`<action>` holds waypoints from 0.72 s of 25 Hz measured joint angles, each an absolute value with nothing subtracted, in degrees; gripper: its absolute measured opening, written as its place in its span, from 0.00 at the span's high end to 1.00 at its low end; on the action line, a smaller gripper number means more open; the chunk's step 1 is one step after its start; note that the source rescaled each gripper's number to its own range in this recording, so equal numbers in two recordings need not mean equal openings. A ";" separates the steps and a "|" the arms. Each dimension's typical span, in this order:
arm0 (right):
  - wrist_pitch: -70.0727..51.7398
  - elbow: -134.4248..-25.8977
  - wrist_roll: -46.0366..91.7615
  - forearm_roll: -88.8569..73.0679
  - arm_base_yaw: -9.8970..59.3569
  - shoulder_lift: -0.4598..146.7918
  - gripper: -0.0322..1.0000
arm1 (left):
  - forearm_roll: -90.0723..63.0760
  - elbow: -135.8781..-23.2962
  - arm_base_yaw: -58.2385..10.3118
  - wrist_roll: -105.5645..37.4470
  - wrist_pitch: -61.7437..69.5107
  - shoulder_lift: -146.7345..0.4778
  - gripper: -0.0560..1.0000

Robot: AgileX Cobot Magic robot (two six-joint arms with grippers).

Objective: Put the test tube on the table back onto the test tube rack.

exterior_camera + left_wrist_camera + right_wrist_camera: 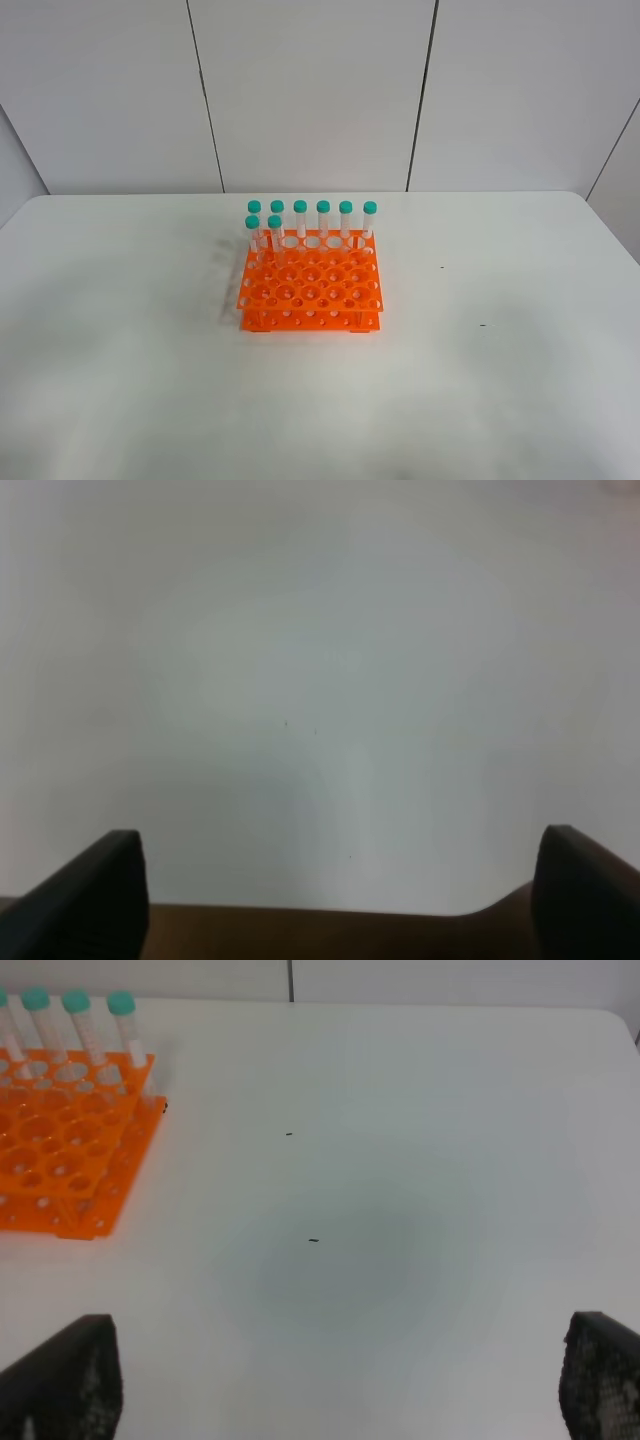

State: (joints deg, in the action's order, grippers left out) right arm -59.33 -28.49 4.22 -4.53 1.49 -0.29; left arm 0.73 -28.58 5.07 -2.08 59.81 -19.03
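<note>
A: How much open room does the counter (120, 380) give?

B: Plenty. In the high view its far edge runs across the middle of the frame under the grey wall panels, with rounded corners at both ends. The white surface lies bare to the left, right and front of the test tube rack (310, 290), apart from two small dark specks (482, 325) right of centre.

A: And the count?

B: One orange rack, at the centre of the frame. Eight test tubes (323, 222) stand upright in it: six along the back row and two in the next row at its left end.

A: How does the task's tube look?

B: Slim, clear, with a teal screw cap, like all eight; which one it is cannot be told.

A: The end effectors?

B: The left end effector (340, 875) and the right end effector (335, 1375) both gape wide, holding nothing, over the counter.
</note>
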 joint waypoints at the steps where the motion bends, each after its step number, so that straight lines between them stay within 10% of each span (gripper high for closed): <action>1: -59.33 -28.49 4.22 -4.53 1.49 -0.29 0.00 | 0.73 -28.41 5.07 -2.08 59.88 -17.62 0.00; 18: -59.28 -28.49 4.22 -4.53 1.49 -0.29 0.00 | 0.67 -28.29 -0.54 -1.89 59.99 -12.68 0.00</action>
State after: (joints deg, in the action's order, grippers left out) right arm -59.28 -28.49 4.22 -4.53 1.49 -0.29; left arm 0.67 -28.29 -0.54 -1.89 59.99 -12.68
